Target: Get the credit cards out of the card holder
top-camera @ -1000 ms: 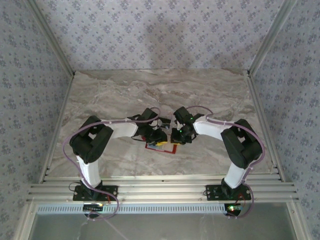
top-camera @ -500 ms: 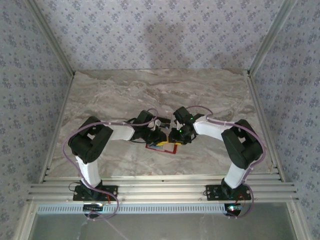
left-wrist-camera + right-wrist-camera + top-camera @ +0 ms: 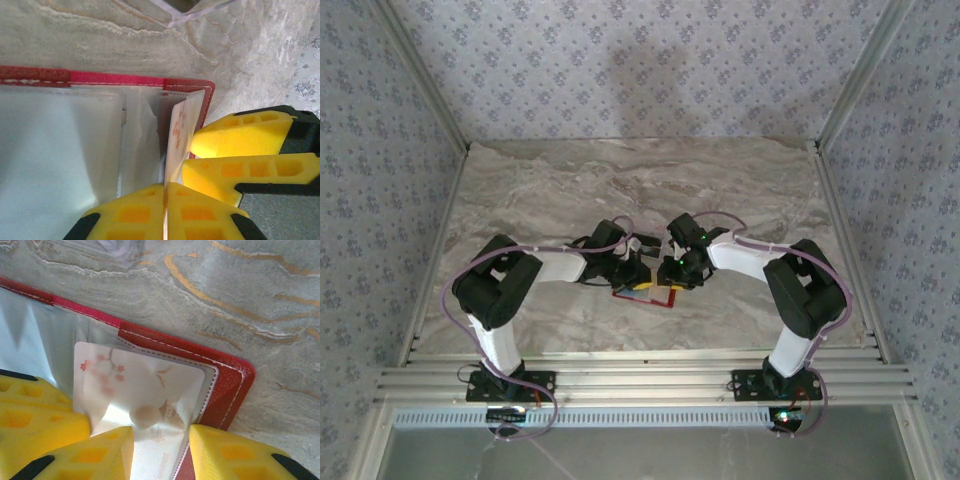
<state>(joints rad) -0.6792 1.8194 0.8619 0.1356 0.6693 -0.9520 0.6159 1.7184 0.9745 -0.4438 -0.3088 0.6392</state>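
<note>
The red card holder lies open on the marble table between both arms, its red border and corner in the wrist views. A pale pinkish-white card printed with red blossoms sticks out of a clear pocket, standing edge-on in the left wrist view. My left gripper is shut on that card's edge. My right gripper is open, one finger over the card's pocket and the other at the holder's red edge. I cannot make out a silver-grey card.
Grey-silver clear sleeves cover the holder's inner face. A clear plastic piece lies on the marble just beyond the holder. The right gripper's yellow fingers crowd close beside the left gripper. Patterned walls enclose the table.
The left arm's elbow has drifted left and towards the near edge, while its gripper stays at the holder. The right arm has not moved.
</note>
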